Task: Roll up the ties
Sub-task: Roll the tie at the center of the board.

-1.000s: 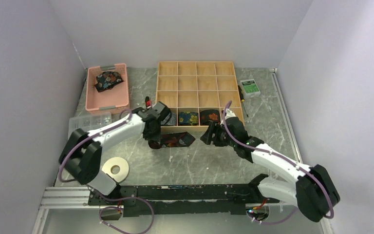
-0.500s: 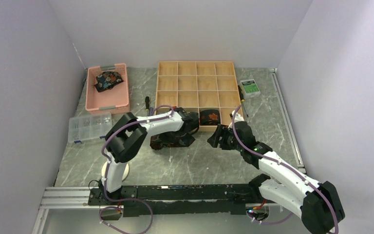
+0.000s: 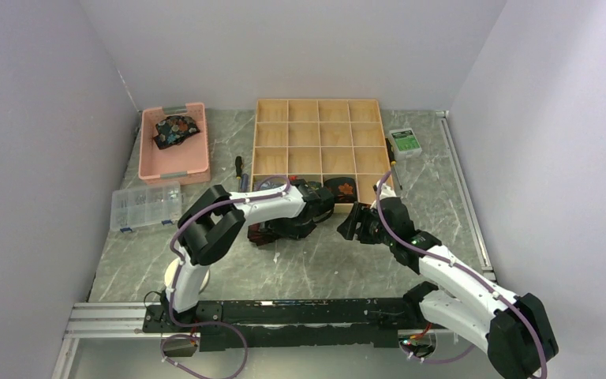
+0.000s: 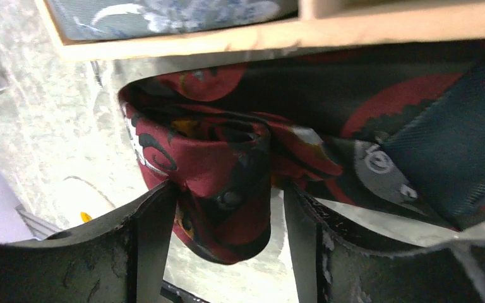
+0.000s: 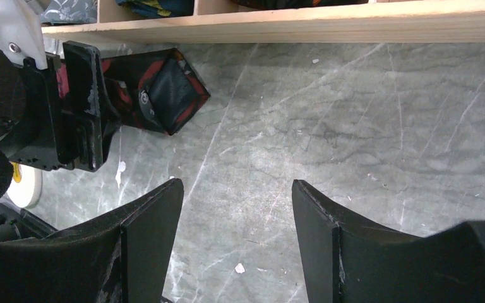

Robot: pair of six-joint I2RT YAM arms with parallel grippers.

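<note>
Left wrist: left end effector wide around tie, tray wall beyond; right end effector wide.

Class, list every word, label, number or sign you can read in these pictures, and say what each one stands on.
No text here can be read.
Green and white box: printing too small to read.
Grey label on the red and black tie: a round mark, blurred, with no legible letters.
</note>
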